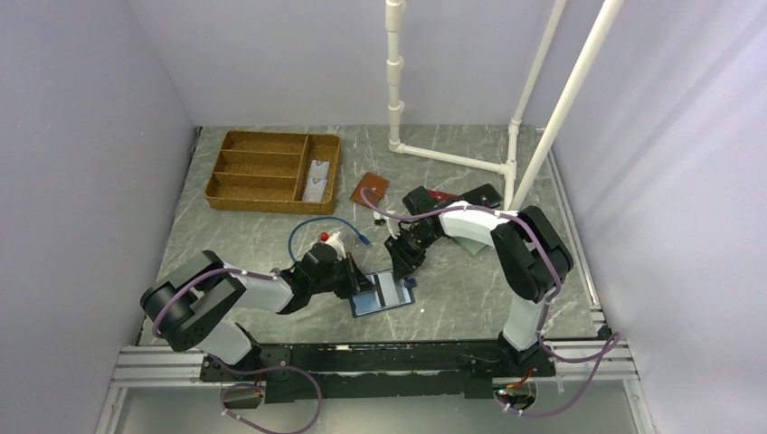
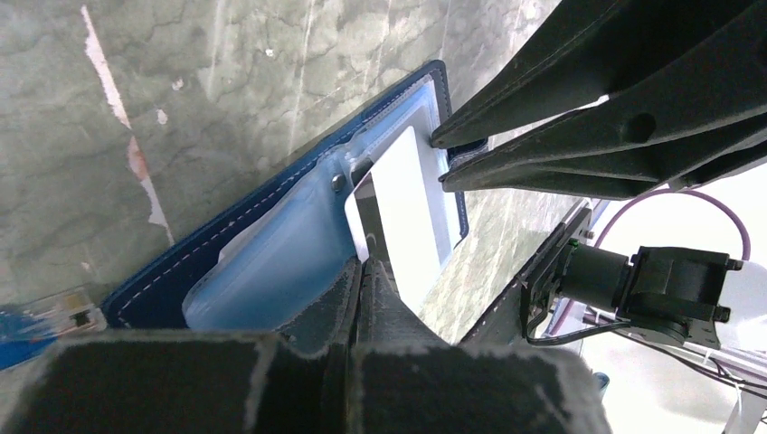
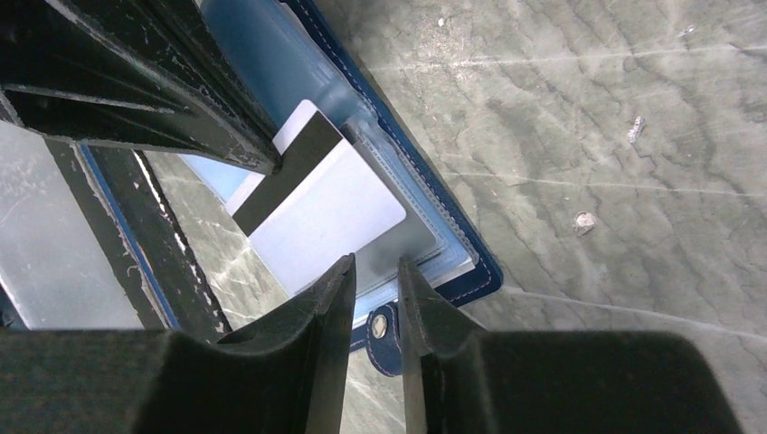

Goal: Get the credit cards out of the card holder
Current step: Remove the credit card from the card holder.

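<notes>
Spread the navy blue leather bifold card holder (image 1: pixel 384 294) flat near the middle of the grey-green marbled counter's (image 1: pixel 271 244) near edge, glossy pale-blue lining up, pockets exposed for picking. Clamped the left jaws shut on an edge of a pale plastic card (image 3: pixel 317 203) with a dark stripe, partly out of its clear sleeve (image 3: pixel 421 231). Set the right jaws, barely parted, astride the snap tab (image 3: pixel 380 327), probably to steady the leather; grip there impossible to tell.

A wicker tray (image 1: pixel 262 205) sits near a tan wallet (image 1: pixel 370 189)
</notes>
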